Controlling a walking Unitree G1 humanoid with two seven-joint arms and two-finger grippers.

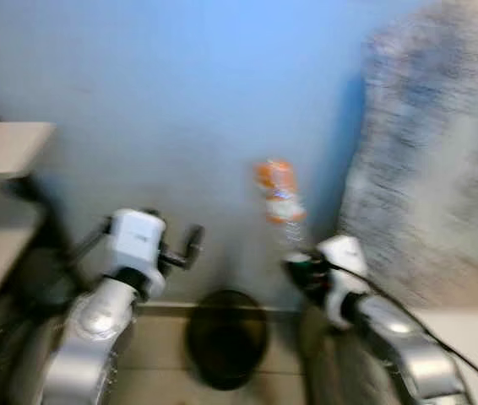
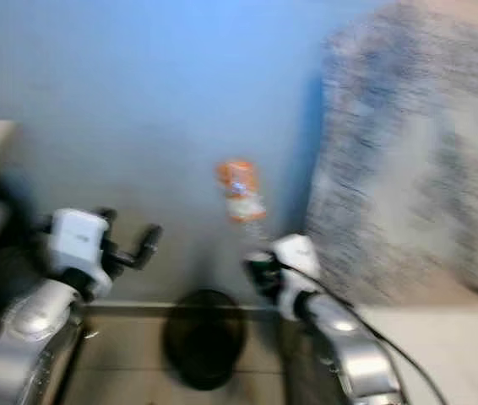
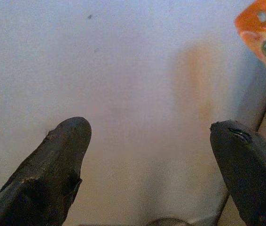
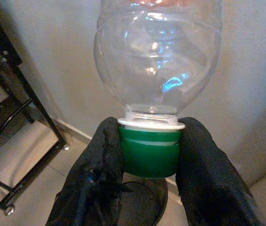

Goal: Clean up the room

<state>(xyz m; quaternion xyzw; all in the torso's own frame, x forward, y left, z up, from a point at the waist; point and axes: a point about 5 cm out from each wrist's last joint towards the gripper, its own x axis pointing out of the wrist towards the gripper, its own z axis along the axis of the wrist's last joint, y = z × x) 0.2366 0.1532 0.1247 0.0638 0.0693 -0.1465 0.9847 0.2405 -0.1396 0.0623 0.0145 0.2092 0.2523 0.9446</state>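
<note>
A clear plastic bottle with an orange label and a green cap is held upside down by its cap in my right gripper, which is shut on it. The bottle hangs in front of the blue wall, above and slightly right of a round black bin on the floor. My left gripper is open and holds nothing; it faces the wall, with the bottle's orange label at the edge of its view. The head views are blurred.
A shelf unit with a black metal frame stands at the left, its wheeled base on the tiled floor. A grey patterned bed or sofa rises at the right. The blue wall is close ahead.
</note>
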